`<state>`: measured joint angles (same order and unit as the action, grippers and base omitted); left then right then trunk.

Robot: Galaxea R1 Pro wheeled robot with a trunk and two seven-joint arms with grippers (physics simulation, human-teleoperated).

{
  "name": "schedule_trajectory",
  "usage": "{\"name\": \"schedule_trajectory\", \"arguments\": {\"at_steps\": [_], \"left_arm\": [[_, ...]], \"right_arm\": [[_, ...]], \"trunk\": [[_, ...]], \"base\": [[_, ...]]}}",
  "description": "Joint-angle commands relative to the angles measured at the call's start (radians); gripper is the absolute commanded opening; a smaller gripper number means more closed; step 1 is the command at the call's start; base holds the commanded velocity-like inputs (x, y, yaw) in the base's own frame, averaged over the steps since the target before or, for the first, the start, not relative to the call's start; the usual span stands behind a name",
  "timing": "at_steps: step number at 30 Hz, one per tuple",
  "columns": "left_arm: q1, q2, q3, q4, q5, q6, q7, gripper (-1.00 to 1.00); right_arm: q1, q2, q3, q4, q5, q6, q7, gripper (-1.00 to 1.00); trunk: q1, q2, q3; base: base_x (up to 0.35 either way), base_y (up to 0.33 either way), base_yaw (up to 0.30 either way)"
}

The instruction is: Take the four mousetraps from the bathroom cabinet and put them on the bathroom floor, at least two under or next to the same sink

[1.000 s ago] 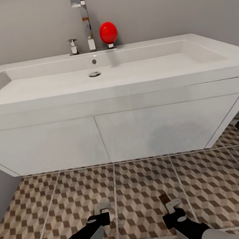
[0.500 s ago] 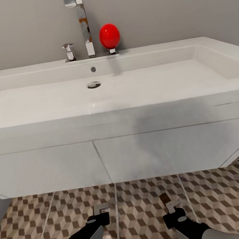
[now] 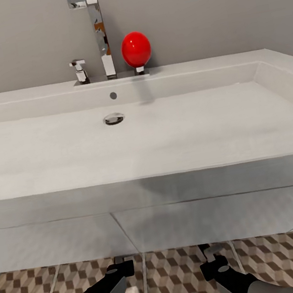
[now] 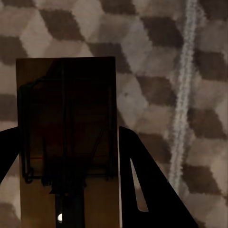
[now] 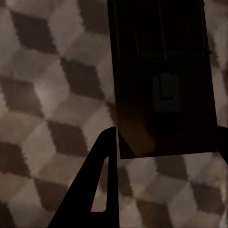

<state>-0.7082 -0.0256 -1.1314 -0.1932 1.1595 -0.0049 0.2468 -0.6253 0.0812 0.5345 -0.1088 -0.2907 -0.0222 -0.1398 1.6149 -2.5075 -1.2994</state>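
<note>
Grey wall (image 3: 217, 4) backs a wide white sink (image 3: 163, 134) that spans the head view from 9 to 3 o'clock. On its back ledge stand a small chrome handle (image 3: 79, 71), a tall angular chrome tap (image 3: 97, 30) and a red ball-shaped knob (image 3: 136, 49) toward 12 o'clock, the drain (image 3: 113, 118) just below them in the basin. White vanity fronts (image 3: 217, 218) hang under the basin. Below, toward 6 o'clock, runs a strip of bathroom floor (image 3: 178, 270), tiled in a brown, beige and white cube pattern with pale grout lines.

At 7 o'clock the left gripper (image 3: 122, 262) reaches just under the vanity edge; in its wrist view the dark fingers (image 4: 147, 180) are clamped on a tan mousetrap (image 4: 69, 137) above the tiles. At 5 o'clock the right gripper (image 3: 211, 253) reaches likewise; its wrist view shows it closed on a dark brown mousetrap (image 5: 161, 80), one finger (image 5: 102, 185) beside the trap's edge, tiles behind.
</note>
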Motion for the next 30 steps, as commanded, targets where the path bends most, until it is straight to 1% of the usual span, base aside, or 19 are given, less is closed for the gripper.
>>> {"name": "schedule_trajectory", "arguments": {"at_steps": [1,12,18,20,22,24,30], "left_arm": [[-0.001,0.0,-0.008,-0.002,0.005,0.0,0.006,-1.0],[0.0,0.001,-0.008,-0.002,0.005,0.0,0.006,-1.0],[-0.001,-0.002,-0.009,-0.004,0.005,0.001,0.007,-1.0],[-0.001,0.0,-0.006,-0.004,0.005,0.001,0.007,-1.0],[-0.001,0.003,-0.004,-0.003,0.006,0.002,0.009,-1.0],[-0.002,0.005,-0.002,0.003,0.006,0.002,0.013,-1.0],[-0.003,0.0,-0.001,0.013,0.005,0.002,0.015,-1.0]], "right_arm": [[-0.001,0.0,0.008,0.001,-0.012,-0.003,-0.003,-1.0],[-0.001,-0.001,0.008,-0.005,-0.012,-0.004,-0.003,-1.0],[-0.01,0.002,0.003,-0.008,-0.013,-0.009,-0.018,-1.0],[-0.013,0.006,0.002,-0.008,-0.013,-0.01,-0.035,-1.0],[-0.018,0.009,0.002,-0.009,-0.013,-0.009,-0.054,-1.0],[-0.043,0.012,0.001,-0.009,-0.014,-0.008,-0.079,-1.0],[-0.069,0.014,0.001,-0.007,-0.017,-0.005,-0.091,-1.0]], "trunk": [[0.0,0.0,-0.001],[0.0,0.0,-0.001],[0.0,0.0,-0.001],[0.0,0.0,-0.001],[0.0,0.0,-0.001],[0.0,0.0,-0.001],[0.0,0.0,-0.001]], "base": [[0.039,0.0,0.0],[0.007,0.0,0.0],[0.0,0.0,0.0],[0.0,0.0,0.0],[0.0,0.0,0.0],[0.0,0.0,0.0],[0.0,0.0,0.0]]}}
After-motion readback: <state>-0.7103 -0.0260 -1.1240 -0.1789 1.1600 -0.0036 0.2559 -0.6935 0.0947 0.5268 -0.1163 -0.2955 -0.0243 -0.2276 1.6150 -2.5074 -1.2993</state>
